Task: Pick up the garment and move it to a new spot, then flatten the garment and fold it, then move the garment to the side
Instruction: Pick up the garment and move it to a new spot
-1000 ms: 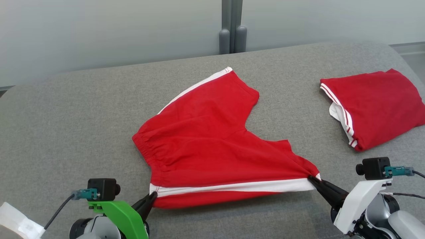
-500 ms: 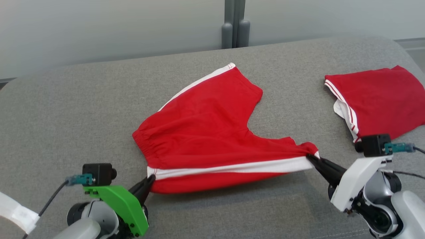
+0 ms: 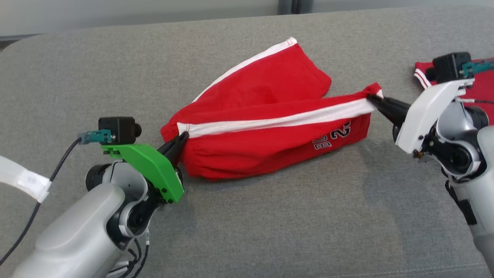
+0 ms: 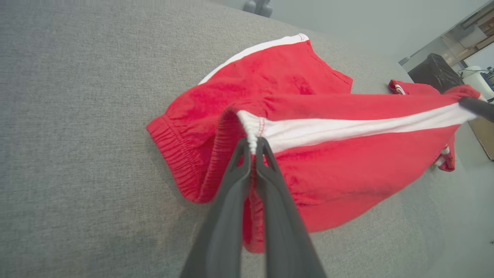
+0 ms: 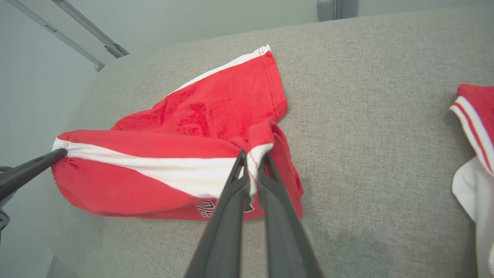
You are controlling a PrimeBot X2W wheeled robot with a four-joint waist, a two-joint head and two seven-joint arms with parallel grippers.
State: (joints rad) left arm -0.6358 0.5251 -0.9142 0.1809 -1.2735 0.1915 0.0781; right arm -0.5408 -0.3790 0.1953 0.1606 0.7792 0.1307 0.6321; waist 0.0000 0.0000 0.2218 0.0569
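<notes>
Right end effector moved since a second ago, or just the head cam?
Yes, away from the robot: the right end effector was nearer than the folded garment, now level with it, pulling the shorts' striped edge along.

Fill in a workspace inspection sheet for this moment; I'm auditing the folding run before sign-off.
Surface: grey fabric top, no stains seen.
Job's things: red shorts, striped side lifted and stretched between both grippers, far leg lying flat.
Clutter: second red garment at the right, partly in view.
Grippers: left gripper shut on the waistband end; right gripper shut on the leg hem.
Cables: black cable from the left wrist camera, apart from the cloth.
Surroundings: pale wall, grey post behind.
</notes>
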